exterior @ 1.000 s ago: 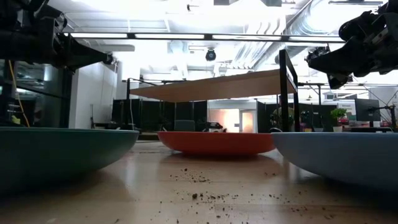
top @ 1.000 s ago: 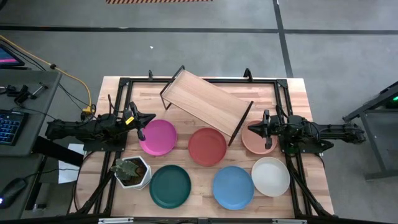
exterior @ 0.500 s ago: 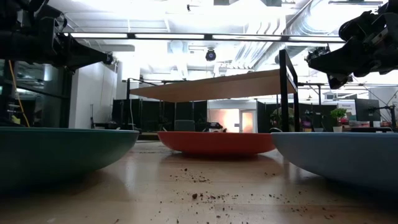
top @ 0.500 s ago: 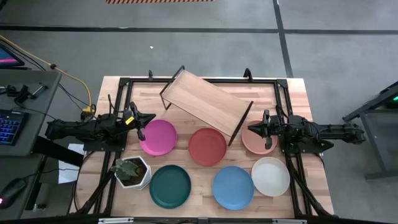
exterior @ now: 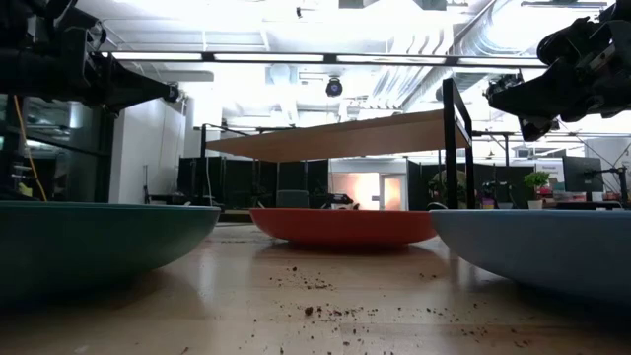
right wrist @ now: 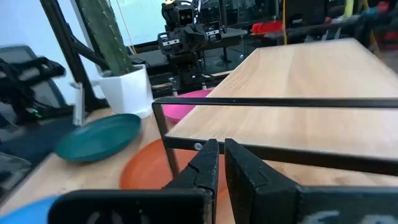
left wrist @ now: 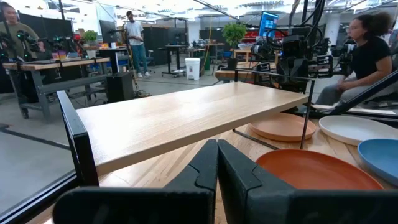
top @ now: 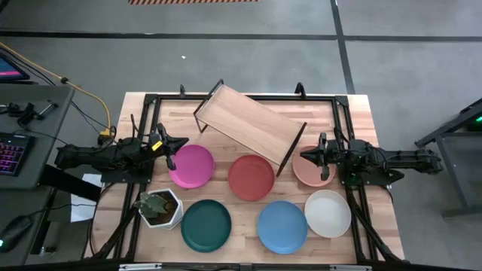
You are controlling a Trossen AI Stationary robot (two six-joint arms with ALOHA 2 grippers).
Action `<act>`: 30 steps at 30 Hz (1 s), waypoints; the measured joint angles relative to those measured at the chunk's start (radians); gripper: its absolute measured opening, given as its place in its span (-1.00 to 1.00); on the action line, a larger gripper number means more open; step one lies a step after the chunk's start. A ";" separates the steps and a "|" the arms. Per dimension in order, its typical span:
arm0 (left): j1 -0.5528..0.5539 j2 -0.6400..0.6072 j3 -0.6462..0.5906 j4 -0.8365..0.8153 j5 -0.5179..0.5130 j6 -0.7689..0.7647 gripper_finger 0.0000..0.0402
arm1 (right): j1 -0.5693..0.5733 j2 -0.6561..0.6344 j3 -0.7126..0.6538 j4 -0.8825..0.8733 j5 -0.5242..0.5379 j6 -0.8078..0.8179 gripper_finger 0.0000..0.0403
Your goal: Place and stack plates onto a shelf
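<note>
The left hand [top: 172, 148] hangs with its fingers pressed together on nothing, above the tabletop's [top: 354, 105] left side, just beside the magenta plate [top: 191, 165]. The right hand [top: 317, 156] is likewise pressed together and empty, poised over the peach plate [top: 309, 175] at the right. Between the two hands the shelf [top: 250, 126] stands at a slant on its black wire legs, its top bare. The red plate [top: 251, 178] lies just before the shelf's near end. In the front row sit the dark green plate [top: 205, 224], the blue plate [top: 282, 226] and the white plate [top: 327, 214], the last two touching at their rims. A white plant pot [top: 160, 208] stands beside the green plate.
</note>
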 joint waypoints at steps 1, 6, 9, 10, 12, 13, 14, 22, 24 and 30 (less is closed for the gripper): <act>0.000 0.000 0.000 0.000 0.000 0.000 -1.00 | 0.000 0.000 0.000 0.007 0.023 -0.026 -0.94; 0.000 0.000 0.000 0.000 0.000 0.000 -1.00 | -0.001 0.000 0.002 0.278 0.097 0.174 -0.94; 0.000 0.000 0.000 0.000 0.000 0.000 -1.00 | -0.001 0.000 0.023 0.478 0.135 0.396 -0.94; 0.000 0.000 0.000 0.000 0.000 0.000 -1.00 | -0.001 -0.001 0.031 0.544 0.158 0.451 -0.94; 0.000 0.000 0.000 0.000 0.000 0.000 -1.00 | -0.001 -0.002 0.051 0.632 0.198 0.518 -0.94; 0.000 0.000 0.000 0.000 0.000 0.000 -1.00 | -0.001 -0.002 0.066 0.643 0.210 0.523 -0.94; 0.000 0.000 0.000 0.000 0.000 0.000 -1.00 | -0.001 0.001 0.088 0.640 0.206 0.525 -0.94; 0.000 0.000 0.000 0.000 0.000 0.000 -1.00 | 0.001 0.147 0.511 -0.045 -0.075 0.523 -0.90; 0.000 0.000 0.000 0.000 0.000 0.000 -1.00 | 0.000 0.225 0.642 -0.339 -0.115 0.531 -0.81; 0.000 0.000 0.000 0.000 0.000 0.000 -1.00 | 0.002 0.479 0.863 -0.803 -0.271 0.590 -0.35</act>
